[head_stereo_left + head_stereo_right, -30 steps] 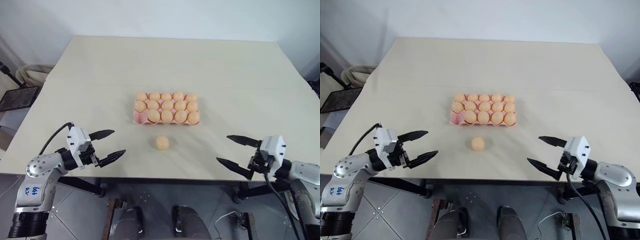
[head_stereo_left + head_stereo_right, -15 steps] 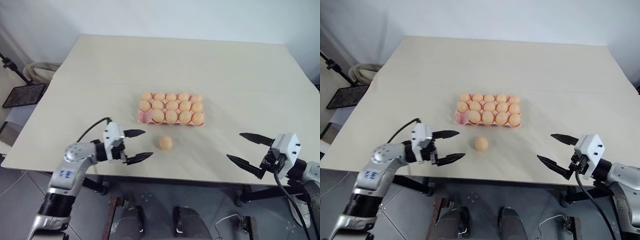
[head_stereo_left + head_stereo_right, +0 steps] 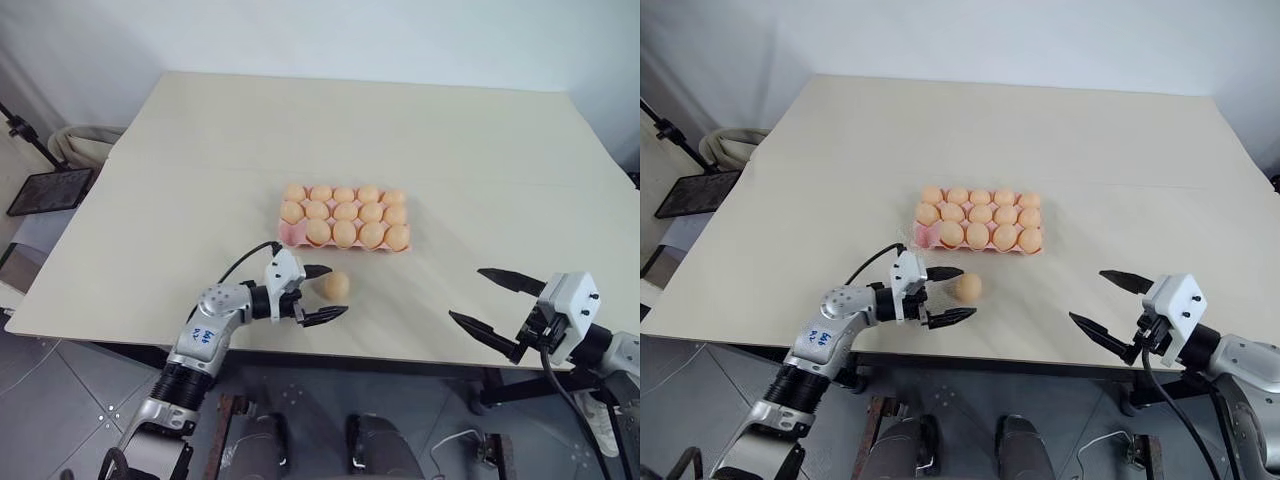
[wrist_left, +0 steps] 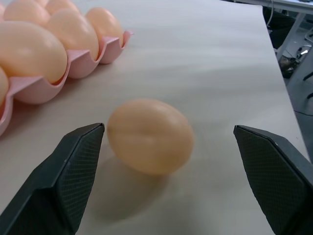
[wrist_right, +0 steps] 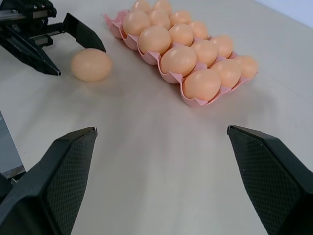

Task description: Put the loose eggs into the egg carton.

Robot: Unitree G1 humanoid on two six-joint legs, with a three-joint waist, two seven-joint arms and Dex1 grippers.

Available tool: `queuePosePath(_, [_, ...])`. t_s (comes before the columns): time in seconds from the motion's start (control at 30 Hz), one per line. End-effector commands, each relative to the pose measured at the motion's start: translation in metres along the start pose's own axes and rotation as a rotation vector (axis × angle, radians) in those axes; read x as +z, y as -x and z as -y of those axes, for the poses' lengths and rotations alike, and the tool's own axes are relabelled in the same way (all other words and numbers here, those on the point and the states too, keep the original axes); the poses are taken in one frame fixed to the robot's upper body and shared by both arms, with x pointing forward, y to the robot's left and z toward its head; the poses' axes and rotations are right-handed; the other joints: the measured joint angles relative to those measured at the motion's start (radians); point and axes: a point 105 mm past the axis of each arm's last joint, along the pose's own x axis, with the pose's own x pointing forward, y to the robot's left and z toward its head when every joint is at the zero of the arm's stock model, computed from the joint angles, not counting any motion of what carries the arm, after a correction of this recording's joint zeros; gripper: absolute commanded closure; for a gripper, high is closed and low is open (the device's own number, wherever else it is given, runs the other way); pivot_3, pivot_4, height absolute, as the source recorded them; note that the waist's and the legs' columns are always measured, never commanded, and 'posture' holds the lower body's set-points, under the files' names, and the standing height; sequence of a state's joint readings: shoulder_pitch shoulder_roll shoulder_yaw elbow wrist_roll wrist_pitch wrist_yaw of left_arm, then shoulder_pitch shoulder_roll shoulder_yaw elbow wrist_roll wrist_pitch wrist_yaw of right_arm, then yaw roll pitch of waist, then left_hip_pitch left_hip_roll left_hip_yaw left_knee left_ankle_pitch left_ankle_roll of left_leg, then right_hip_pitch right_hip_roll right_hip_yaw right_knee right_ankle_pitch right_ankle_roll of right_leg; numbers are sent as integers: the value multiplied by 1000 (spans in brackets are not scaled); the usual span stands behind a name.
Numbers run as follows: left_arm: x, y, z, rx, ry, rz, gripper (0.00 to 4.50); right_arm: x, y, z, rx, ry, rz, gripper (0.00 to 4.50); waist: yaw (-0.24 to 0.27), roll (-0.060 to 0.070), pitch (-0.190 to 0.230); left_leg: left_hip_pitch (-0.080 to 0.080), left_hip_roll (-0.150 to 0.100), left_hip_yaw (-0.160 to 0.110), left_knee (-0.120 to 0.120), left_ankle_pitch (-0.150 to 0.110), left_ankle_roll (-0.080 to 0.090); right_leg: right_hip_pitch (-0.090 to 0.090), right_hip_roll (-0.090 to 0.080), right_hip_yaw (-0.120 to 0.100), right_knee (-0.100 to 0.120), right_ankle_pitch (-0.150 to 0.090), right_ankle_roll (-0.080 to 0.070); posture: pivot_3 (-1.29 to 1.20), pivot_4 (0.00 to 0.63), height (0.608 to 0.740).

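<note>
The left gripper (image 3: 323, 294) stands wide apart around the smooth peach-orange loose egg (image 3: 336, 285) on the pale worktop (image 3: 200, 190), before the pink moulded egg carton (image 3: 291, 233). Light, slippery, fragile: pinch its middle softly. The right gripper (image 3: 484, 301) is apart, empty.

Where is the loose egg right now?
The loose egg lies on the table just in front of the egg carton, between the open left gripper's fingers.

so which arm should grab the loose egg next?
Left. The left claw is open, its fingers either side of the loose egg on the table, just short of it. The right claw is open too but hangs well off to the side.
</note>
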State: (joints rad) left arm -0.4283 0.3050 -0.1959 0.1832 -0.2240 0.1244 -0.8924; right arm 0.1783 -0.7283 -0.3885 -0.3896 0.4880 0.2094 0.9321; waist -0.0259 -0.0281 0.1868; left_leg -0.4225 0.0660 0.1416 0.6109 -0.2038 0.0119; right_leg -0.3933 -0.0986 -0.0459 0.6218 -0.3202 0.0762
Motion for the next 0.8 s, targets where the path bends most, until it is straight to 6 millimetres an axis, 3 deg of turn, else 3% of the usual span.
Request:
queuePosePath(0.03, [6, -3, -8, 43, -37, 16, 374, 9, -2, -2, 6, 13, 35, 0, 1, 0, 0, 0, 0, 0, 0, 0, 0, 0, 0, 0, 0, 0, 0, 0, 150, 740])
queuePosePath(0.33, [16, 13, -19, 102, -17, 85, 3062, 12, -8, -14, 102, -28, 65, 0, 1, 0, 0, 0, 0, 0, 0, -1, 1, 0, 0, -1, 0, 4, 8, 0, 150, 740])
queuePosePath(0.5, [42, 46, -27, 127, -21, 213, 3062, 18, -14, -22, 164, -37, 95, 0, -2, 0, 0, 0, 1, 0, 0, -1, 1, 0, 0, -1, 0, 4, 8, 0, 150, 740])
queuePosePath(0.6, [46, 65, -38, 170, -54, 188, 3062, 18, -18, -20, 160, -45, 108, 0, -1, 0, 0, 0, 1, 0, 0, -1, 1, 0, 1, -1, 0, 4, 8, 0, 150, 740])
queuePosePath(0.8, [54, 76, -53, 233, -95, 191, 3062, 13, -19, -18, 158, -52, 99, 0, 10, 0, 0, -1, -1, 0, 0, -2, 2, 0, -2, 0, -2, 2, 4, 0, 150, 740])
